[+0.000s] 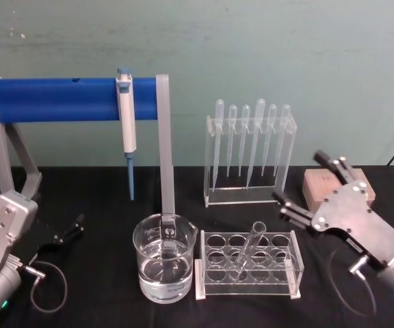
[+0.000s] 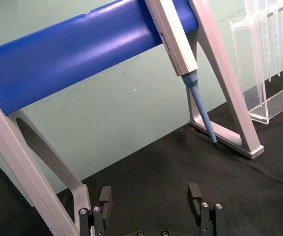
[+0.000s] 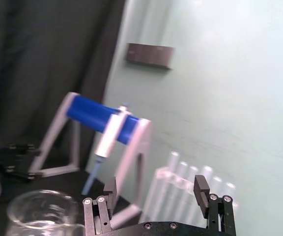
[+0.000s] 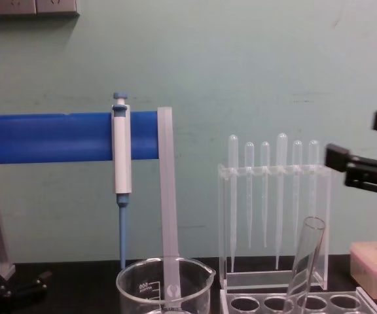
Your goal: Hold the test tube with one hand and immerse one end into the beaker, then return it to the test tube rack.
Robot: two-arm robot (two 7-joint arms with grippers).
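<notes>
Right pincer point(image 1: 305, 186) hangs above the table point(image 1: 101, 301) on my right side, its two black fingers spread wide with nothing between them, just right of the test tube rack point(image 1: 247, 266). I see the test tube point(image 1: 247, 252) leaning tilted in one of the rack's middle holes, open rim uppermost, not touched by either arm. Immediately left of the rack stands the beaker point(image 1: 164, 266), partly filled with clear liquid. My left pincer point(image 2: 150, 195) sits low at the table's left edge near the grey-and-blue stand point(image 1: 74, 100), fingers also apart and holding nothing. Behind, a pipettor point(image 1: 126, 123) hangs on the stand.
</notes>
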